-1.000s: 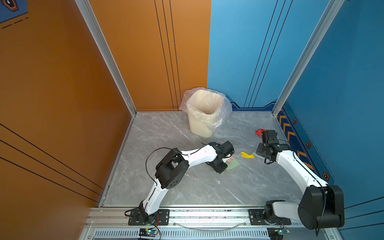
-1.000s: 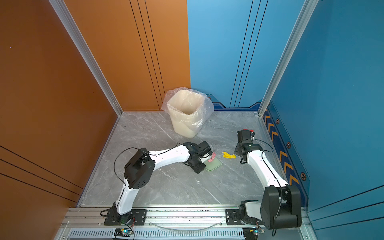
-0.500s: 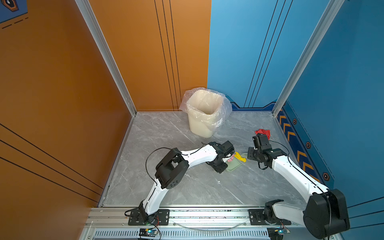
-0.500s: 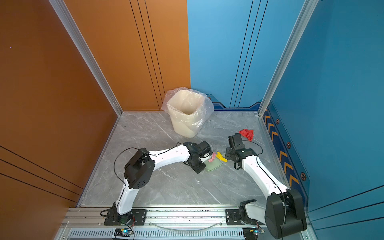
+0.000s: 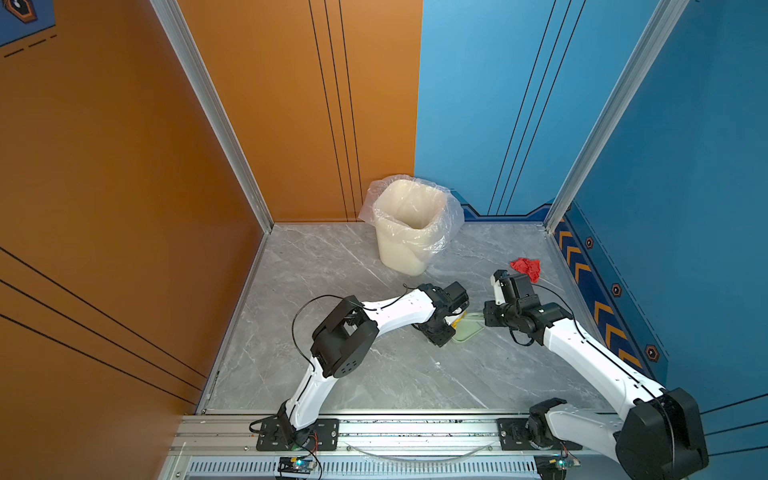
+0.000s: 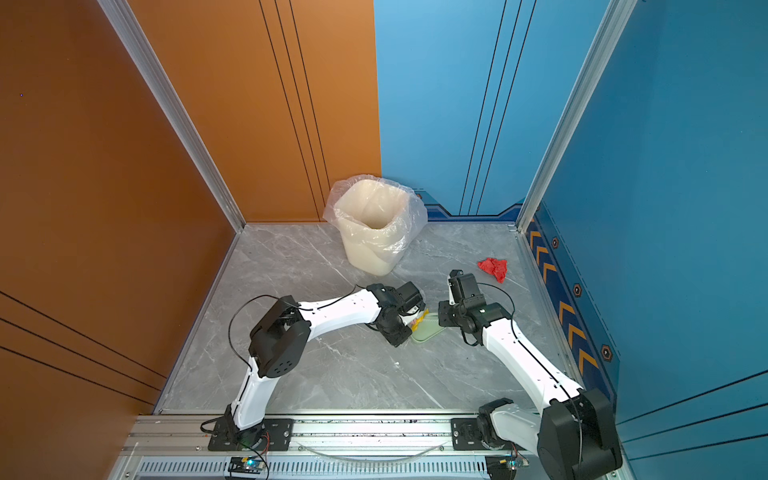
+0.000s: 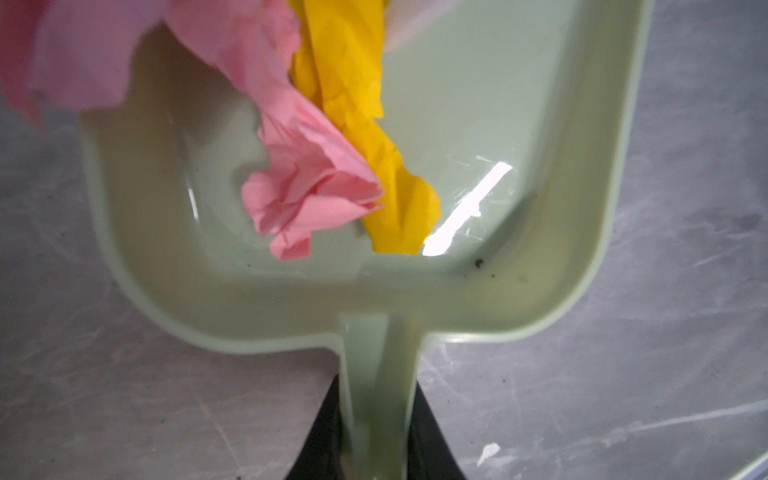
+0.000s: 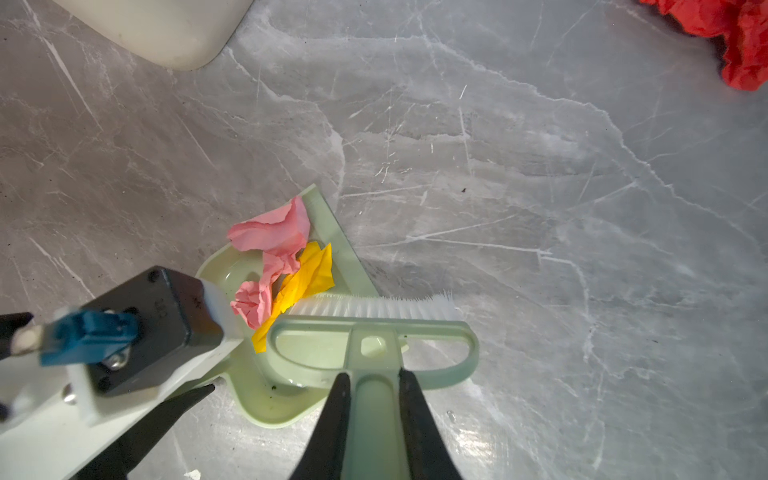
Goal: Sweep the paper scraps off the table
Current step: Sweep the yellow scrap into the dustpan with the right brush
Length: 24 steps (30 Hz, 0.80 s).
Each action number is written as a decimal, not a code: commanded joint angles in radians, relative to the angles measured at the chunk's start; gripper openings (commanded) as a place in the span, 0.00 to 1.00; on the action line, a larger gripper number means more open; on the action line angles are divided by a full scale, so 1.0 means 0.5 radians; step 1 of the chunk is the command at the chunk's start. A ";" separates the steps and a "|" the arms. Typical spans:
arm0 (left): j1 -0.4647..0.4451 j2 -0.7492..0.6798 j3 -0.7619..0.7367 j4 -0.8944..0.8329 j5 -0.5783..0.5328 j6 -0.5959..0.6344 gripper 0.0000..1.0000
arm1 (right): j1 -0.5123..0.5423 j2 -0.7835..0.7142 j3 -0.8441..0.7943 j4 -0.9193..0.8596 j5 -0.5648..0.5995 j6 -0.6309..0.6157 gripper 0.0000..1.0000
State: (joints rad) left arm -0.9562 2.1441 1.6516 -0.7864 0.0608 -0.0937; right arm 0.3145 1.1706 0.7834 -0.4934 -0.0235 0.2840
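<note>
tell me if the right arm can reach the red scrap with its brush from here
Probably yes: the red scrap lies on the table close by the right pincer, which is shut on the brush, and nothing stands between them.

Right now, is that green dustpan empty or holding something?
Not empty. In the left wrist view the dustpan has a pink paper scrap and a yellow paper scrap resting on its floor.

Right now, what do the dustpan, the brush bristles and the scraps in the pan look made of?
Dustpan: glossy pale green plastic, probably; glare streak on its floor. Brush bristles: fine white fibres, likely synthetic. Pink scrap and yellow scrap: matte paper, sharply creased.
</note>
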 commanded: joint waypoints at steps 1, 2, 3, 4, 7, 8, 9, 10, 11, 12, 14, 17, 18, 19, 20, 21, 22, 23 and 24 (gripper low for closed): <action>-0.020 0.044 0.044 -0.068 -0.019 0.025 0.00 | -0.006 -0.035 0.047 -0.054 0.073 -0.032 0.00; -0.016 0.037 0.039 -0.066 -0.030 0.012 0.00 | -0.009 -0.042 0.050 -0.062 0.108 -0.022 0.00; -0.015 0.033 0.038 -0.065 -0.041 0.008 0.00 | -0.021 -0.054 0.047 -0.064 0.127 -0.022 0.00; -0.017 0.023 0.035 -0.060 -0.061 0.002 0.00 | -0.030 -0.068 0.047 -0.062 0.137 -0.017 0.00; -0.014 -0.005 0.011 -0.029 -0.100 -0.004 0.00 | -0.071 -0.128 0.041 -0.056 0.086 -0.025 0.00; -0.009 -0.015 -0.002 -0.013 -0.103 -0.009 0.00 | -0.080 -0.148 0.041 -0.056 0.063 -0.030 0.00; -0.008 -0.031 -0.018 0.007 -0.105 -0.019 0.00 | -0.091 -0.174 0.042 -0.055 0.053 -0.031 0.00; -0.004 -0.051 -0.035 0.035 -0.109 -0.029 0.00 | -0.100 -0.197 0.046 -0.058 0.053 -0.031 0.00; 0.000 -0.073 -0.057 0.065 -0.105 -0.039 0.00 | -0.105 -0.218 0.049 -0.062 0.055 -0.024 0.00; 0.003 -0.100 -0.081 0.100 -0.106 -0.046 0.00 | -0.118 -0.238 0.056 -0.068 0.056 -0.017 0.00; 0.006 -0.149 -0.112 0.152 -0.114 -0.055 0.00 | -0.143 -0.269 0.071 -0.079 0.051 -0.008 0.00; 0.008 -0.209 -0.124 0.168 -0.126 -0.050 0.00 | -0.201 -0.309 0.089 -0.078 0.047 0.023 0.00; 0.007 -0.232 -0.127 0.168 -0.125 -0.047 0.00 | -0.225 -0.322 0.092 -0.073 0.041 0.032 0.00; 0.010 -0.253 -0.130 0.168 -0.123 -0.038 0.00 | -0.248 -0.335 0.090 -0.066 0.032 0.030 0.00; 0.007 -0.275 -0.136 0.165 -0.125 -0.039 0.00 | -0.267 -0.349 0.090 -0.062 0.030 0.034 0.00; 0.010 -0.303 -0.142 0.165 -0.125 -0.036 0.00 | -0.292 -0.364 0.087 -0.056 0.031 0.044 0.00; 0.009 -0.333 -0.143 0.160 -0.121 -0.032 0.00 | -0.318 -0.376 0.090 -0.056 0.042 0.058 0.00; 0.012 -0.359 -0.146 0.156 -0.121 -0.036 0.00 | -0.343 -0.384 0.090 -0.061 0.055 0.080 0.00; 0.013 -0.386 -0.139 0.138 -0.119 -0.034 0.00 | -0.370 -0.395 0.089 -0.062 0.068 0.106 0.00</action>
State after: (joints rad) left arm -0.9558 2.0125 1.5913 -0.7094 0.0185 -0.1055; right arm 0.1581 0.9955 0.8001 -0.5056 0.0002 0.2974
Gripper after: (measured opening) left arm 0.211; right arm 0.193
